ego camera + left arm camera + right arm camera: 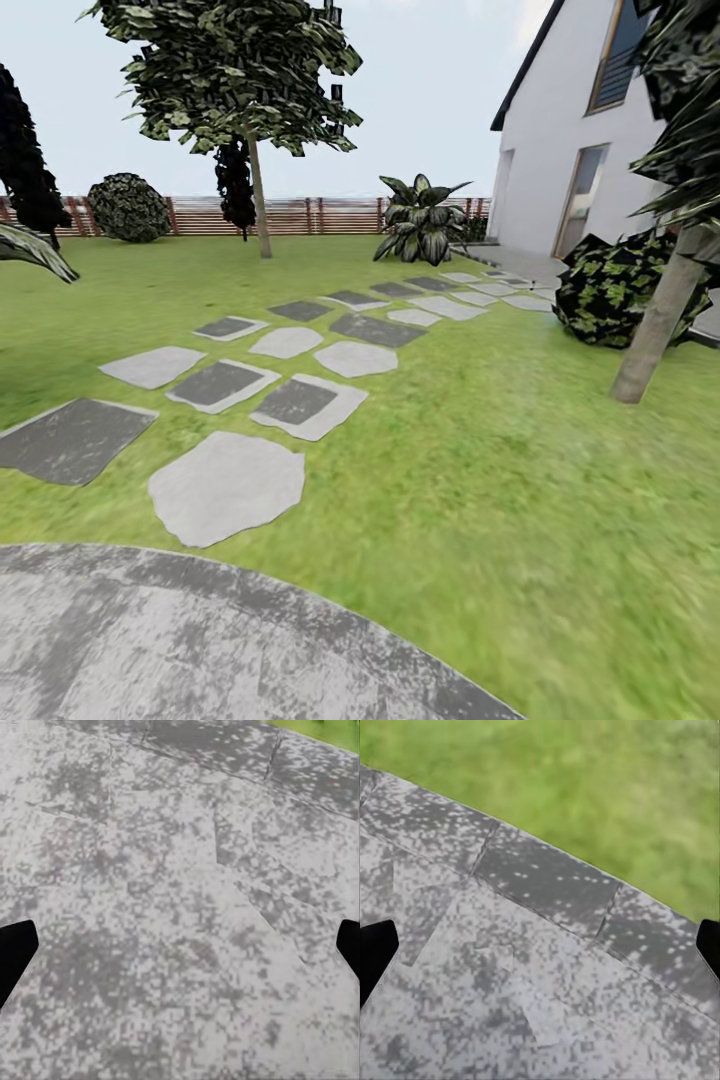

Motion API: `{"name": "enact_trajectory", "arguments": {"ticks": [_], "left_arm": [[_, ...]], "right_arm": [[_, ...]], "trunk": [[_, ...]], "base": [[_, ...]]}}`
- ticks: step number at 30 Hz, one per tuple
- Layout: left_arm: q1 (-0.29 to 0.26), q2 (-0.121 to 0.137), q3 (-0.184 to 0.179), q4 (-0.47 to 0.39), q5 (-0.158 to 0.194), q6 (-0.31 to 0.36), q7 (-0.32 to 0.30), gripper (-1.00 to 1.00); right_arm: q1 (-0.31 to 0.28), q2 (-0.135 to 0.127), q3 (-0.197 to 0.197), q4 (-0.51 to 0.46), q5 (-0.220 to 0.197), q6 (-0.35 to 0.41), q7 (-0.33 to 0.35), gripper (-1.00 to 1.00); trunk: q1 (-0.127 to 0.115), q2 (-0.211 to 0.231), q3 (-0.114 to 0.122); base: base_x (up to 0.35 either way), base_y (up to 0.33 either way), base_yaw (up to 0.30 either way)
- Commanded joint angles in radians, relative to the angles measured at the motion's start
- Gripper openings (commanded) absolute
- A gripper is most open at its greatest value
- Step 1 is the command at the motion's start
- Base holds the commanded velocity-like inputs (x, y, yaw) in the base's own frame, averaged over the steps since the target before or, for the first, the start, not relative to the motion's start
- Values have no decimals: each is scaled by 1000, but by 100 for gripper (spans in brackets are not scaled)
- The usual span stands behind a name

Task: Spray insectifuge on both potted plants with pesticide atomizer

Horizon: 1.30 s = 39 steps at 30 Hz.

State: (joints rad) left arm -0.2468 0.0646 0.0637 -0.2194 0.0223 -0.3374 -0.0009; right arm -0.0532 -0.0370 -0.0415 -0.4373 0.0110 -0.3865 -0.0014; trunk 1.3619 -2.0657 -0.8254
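The head view looks out over the garden's green lawn, with the curved edge of a round grey stone patio nearest the robot at the lower left. From beyond that edge a path of flat stepping stones, some pale grey and some dark grey, runs away to the right toward a white house with tall glazed doors. A horizontal wooden slat fence closes the far side of the lawn. In front of it stand a slender-trunked tree with a dark leafy crown, a rounded dark bush at the far left, and a large broad-leaved green plant beside the far end of the path. On the right, a leaning grey-brown tree trunk rises from the grass just in front of a low mottled green shrub. In the left wrist view, the left gripper has its two black fingertips far apart at opposite edges, spread wide with nothing between them, above speckled grey patio stone. In the right wrist view, the right gripper is likewise spread wide and holds nothing, its black fingertips set over the patio's curved rim of grey edging blocks, with grass beyond.
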Motion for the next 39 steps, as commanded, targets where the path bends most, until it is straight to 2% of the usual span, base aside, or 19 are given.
{"name": "enact_trajectory", "arguments": {"ticks": [1, 10, 21, 28, 39], "left_arm": [[-1, 0, 2, 1, 2, -3, -1, 100], [0, 0, 2, 0, 2, -3, -1, 100], [0, 0, 2, 1, 2, -3, -1, 100], [0, 0, 2, 1, 2, -3, -1, 100], [0, 0, 2, 2, 2, -3, -1, 100]], "right_arm": [[-1, 0, -2, 1, 1, -3, 0, 100], [-1, 0, -2, 1, 1, -3, 0, 100], [-1, 0, -1, 0, 0, -3, 0, 100], [-1, 0, -2, 0, 0, -3, 0, 100], [-1, 0, 0, 0, 1, -4, 5, 100]], "trunk": [[0, 0, -1], [0, 0, -1], [0, 0, -1], [0, 0, -1], [0, 0, -1]], "base": [[335, 0, 0], [335, 14, 0], [330, 120, 1], [332, 17, 147], [338, 0, 14]]}}
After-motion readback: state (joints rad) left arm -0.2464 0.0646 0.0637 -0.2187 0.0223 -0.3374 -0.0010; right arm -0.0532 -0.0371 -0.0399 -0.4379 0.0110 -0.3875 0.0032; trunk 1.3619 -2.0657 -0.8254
